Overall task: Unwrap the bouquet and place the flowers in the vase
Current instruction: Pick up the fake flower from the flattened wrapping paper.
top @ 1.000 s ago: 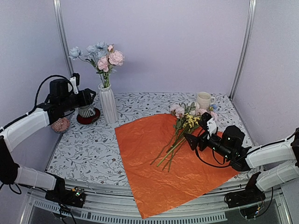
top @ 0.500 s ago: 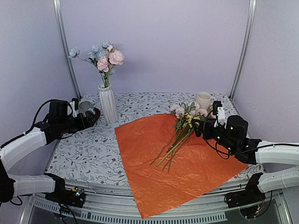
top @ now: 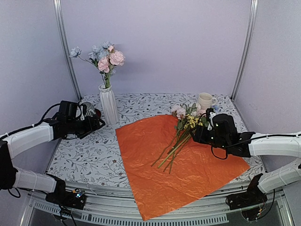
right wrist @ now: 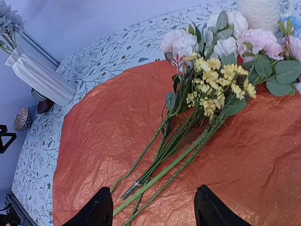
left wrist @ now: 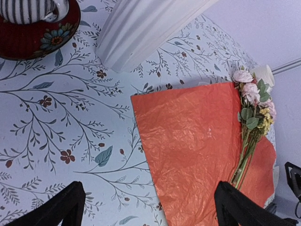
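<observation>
The orange paper's [top: 188, 174] near corner hangs over the table [top: 84, 155] edge. The flowers [top: 182, 129] lie loose on its right side. My right gripper [top: 196, 134] hovers by them, part-open, holding nothing. My left gripper [top: 96, 124] is wide, near the vase [top: 108, 104], far left.

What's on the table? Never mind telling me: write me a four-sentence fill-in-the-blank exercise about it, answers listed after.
1. The paper spread under the loose flowers is ____.
2. The white vase holds blooms that are pink and ____.
3. The striped cup stands on a ____ saucer.
4. The jaws of the left gripper stand ____.

Missing words: orange; blue; red; open.
</observation>
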Robot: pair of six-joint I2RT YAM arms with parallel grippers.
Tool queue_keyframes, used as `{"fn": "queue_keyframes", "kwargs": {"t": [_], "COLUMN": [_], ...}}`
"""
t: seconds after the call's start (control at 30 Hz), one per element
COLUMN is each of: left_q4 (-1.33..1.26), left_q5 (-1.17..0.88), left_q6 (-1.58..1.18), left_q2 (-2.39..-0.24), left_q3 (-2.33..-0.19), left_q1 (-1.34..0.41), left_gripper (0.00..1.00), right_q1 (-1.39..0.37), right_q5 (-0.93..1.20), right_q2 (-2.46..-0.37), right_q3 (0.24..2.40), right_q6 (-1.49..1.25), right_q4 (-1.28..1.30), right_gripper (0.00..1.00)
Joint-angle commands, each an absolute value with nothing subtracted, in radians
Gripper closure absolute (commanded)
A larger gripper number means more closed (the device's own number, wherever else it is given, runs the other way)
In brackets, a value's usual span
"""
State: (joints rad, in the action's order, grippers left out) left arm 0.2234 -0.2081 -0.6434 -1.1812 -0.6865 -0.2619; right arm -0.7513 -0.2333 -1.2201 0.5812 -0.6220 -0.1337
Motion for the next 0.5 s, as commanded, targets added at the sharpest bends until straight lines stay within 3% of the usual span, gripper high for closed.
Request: {"fn": "queue_keyframes", "kwargs": {"t": [0.0,0.47], "left_q4": [0.218,0.058], "left_q5": [-0.205,-0.288], "left_q6": [-0.604,-0.575], "left_q2": [-1.162,-0.99], "left_q3": [-0.711,-0.594], "left_q1": [-0.27,-0.264], "left_gripper": [0.02,0.02], "right_q1": [-0.748,-0.747], "right_q5": [-0.19,-0.167], "right_q2": [-1.279,-1.578], "right_q3": [0.637,0.882], "right_q6": [-0.747,-0.951], "right_q4": [-0.065,0.146], "right_gripper": [0.41,0.62]}}
